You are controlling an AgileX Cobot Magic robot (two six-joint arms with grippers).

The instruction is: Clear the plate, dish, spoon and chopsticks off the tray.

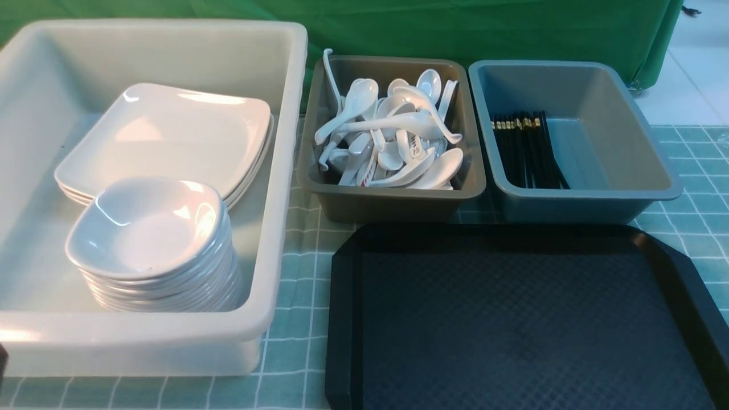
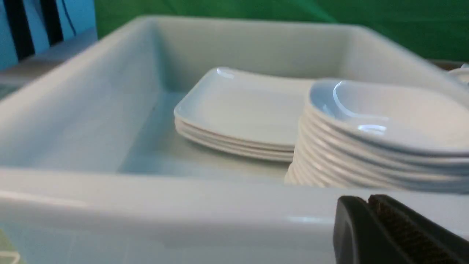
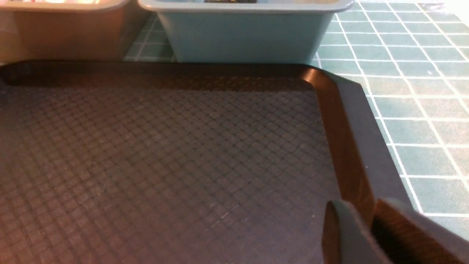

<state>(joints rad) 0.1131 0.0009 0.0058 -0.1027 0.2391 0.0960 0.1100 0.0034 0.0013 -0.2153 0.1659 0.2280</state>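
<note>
Black tray (image 1: 515,319) at near right, floor bare. Plate (image 1: 171,134) atop a stack at the far side of the white tub (image 1: 285,171) on the left, dish (image 1: 145,225) atop a nearer stack. Spoons (image 1: 393,134) heaped in the brown-grey tub (image 1: 393,196) (centre, far). Chopsticks (image 1: 527,149) in the blue-grey tub (image 1: 660,171), far right. Left gripper (image 2: 370,220) pinched closed, empty. Right gripper (image 3: 370,234) near tray's right rim, empty, open or shut unclear.

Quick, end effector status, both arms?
Left end effector: shut, holding nothing.
Right end effector: nothing held; open or shut cannot be told.
</note>
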